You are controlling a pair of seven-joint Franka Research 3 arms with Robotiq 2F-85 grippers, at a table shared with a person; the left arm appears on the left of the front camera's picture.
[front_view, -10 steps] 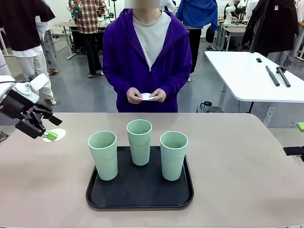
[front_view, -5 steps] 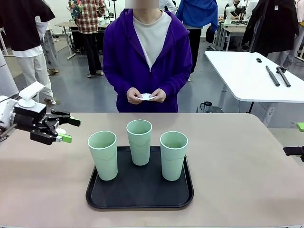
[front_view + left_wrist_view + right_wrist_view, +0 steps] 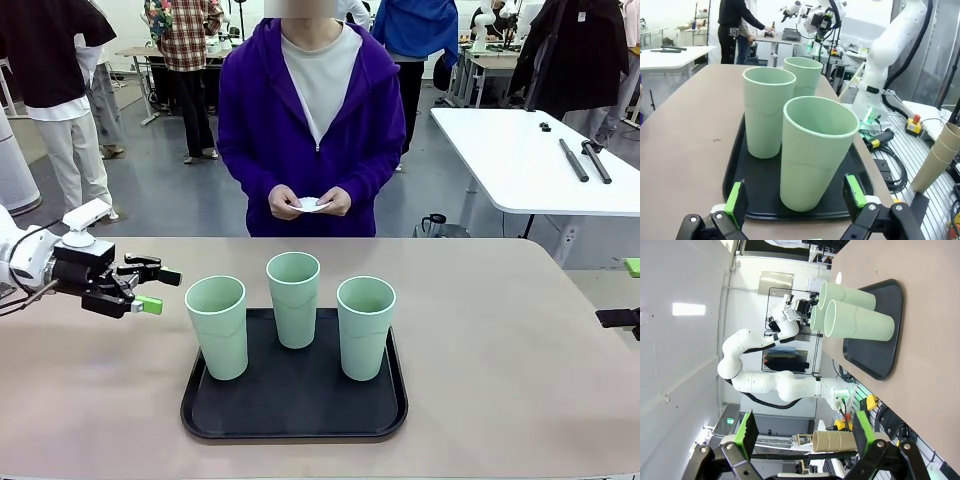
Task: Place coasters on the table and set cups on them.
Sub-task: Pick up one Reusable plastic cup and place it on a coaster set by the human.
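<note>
Three cups stood upright on the black tray [image 3: 295,415], which lay on the table [image 3: 500,380]: the left cup [image 3: 217,325] at the tray's left front, the middle cup [image 3: 294,298] toward its far edge, and the right cup [image 3: 366,325] at its right front. None of them touched another.

The left gripper [image 3: 160,290] hovered over the table just off the tray's left side, level with the left cup's upper half and pointing at it. Its fingers were spread apart with nothing between them, and a small gap remained between the fingertips and the cup. In the left wrist view the gripper [image 3: 795,197] faced along the tray, the nearest cup standing straight ahead of the two separated green pads [image 3: 735,202] and the other two cups lined up behind it.

Beyond the tray's far edge, a person [image 3: 310,110] stood at the table, holding white coasters [image 3: 312,204] between the person's right hand [image 3: 284,202] and the person's left hand [image 3: 336,201], above the table and well apart from the left gripper. How many coasters they held could not be told.

The right gripper [image 3: 805,432], well away from the tray's right end, had its fingers wide apart and empty.
</note>
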